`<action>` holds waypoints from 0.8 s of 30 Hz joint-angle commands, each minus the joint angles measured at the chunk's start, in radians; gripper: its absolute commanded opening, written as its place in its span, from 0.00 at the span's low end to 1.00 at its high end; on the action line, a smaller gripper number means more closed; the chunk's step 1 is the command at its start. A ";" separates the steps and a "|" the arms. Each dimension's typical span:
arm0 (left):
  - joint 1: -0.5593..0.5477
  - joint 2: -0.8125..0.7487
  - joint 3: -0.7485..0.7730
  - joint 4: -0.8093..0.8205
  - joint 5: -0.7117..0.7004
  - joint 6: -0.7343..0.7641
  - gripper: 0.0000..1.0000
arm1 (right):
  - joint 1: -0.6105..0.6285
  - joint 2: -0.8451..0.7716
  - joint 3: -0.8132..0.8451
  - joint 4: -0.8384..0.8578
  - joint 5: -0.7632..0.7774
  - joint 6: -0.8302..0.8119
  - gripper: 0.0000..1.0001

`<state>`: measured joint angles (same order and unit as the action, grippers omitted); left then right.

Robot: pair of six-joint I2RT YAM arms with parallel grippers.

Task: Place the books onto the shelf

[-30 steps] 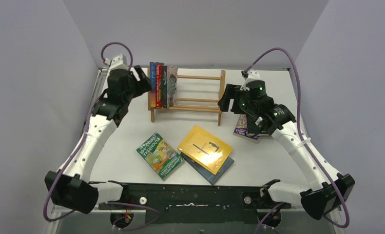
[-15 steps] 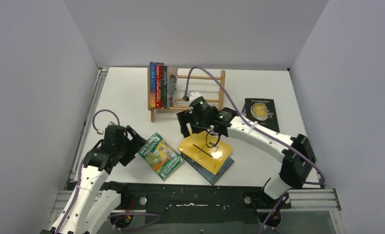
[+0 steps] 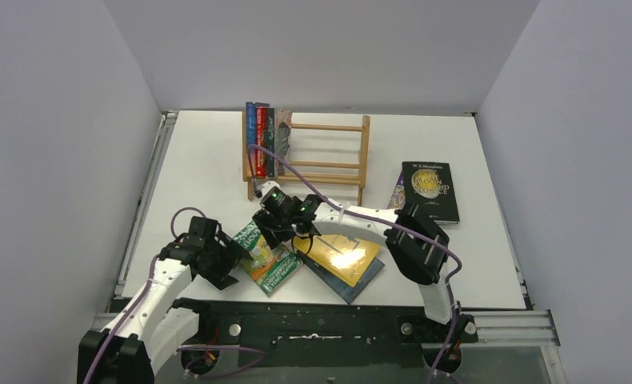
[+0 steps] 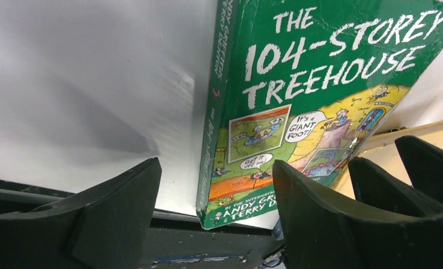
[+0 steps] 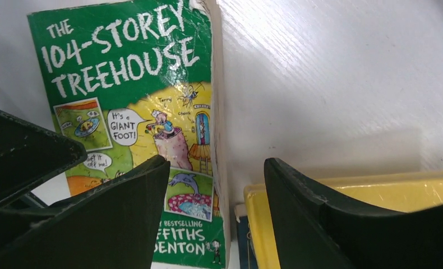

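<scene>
**Item: paperback, "The 104-Storey Treehouse" [image 3: 266, 256].** It lies flat and cover up on the white table [image 3: 201, 176]. Its long axis runs diagonally, with the title end away from both claws and the author line nearest them.

- **Looks:** glossy green cover, white hand-lettered title, yellow cartoon panels with speech bubbles, corners worn.
- **Left claw [image 4: 211, 174]:** matte black fingers spread apart and holding nothing. The book's green spine and near corner sit in the gap between them.
- **Right claw [image 5: 216, 168]:** also spread and empty, straddling the cream page edge.
- **Right of that claw:** a plain yellow paperback [image 3: 341, 254], stacked on a dark blue one [image 3: 353, 284] and just beside the green book.
- **Beyond the claws:** a light wooden slatted shelf [image 3: 329, 160], with several books [image 3: 265, 140] upright at its left end.
- **Far right:** a black paperback [image 3: 430, 190].
</scene>
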<state>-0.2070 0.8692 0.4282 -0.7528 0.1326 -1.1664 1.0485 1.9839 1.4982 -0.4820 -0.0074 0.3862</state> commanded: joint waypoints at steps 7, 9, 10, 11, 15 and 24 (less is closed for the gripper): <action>0.025 0.104 0.010 0.132 0.031 0.066 0.53 | -0.016 0.087 0.039 0.112 -0.115 0.037 0.58; 0.027 0.124 0.010 0.147 0.035 0.078 0.49 | -0.022 0.095 0.039 0.132 -0.181 0.039 0.58; 0.027 0.134 0.012 0.152 0.038 0.085 0.46 | -0.025 0.100 0.040 0.141 -0.213 0.041 0.57; 0.027 0.143 0.013 0.156 0.040 0.090 0.44 | -0.029 0.105 0.043 0.146 -0.246 0.046 0.56; 0.028 0.175 0.019 0.176 0.061 0.103 0.36 | -0.042 0.081 0.022 0.208 -0.363 0.062 0.45; 0.030 0.181 0.019 0.197 0.075 0.102 0.32 | -0.073 0.006 -0.067 0.402 -0.543 0.099 0.29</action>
<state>-0.1757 1.0367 0.4370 -0.6182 0.1997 -1.0836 0.9428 2.0674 1.4460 -0.2867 -0.3611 0.4427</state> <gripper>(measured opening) 0.333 0.301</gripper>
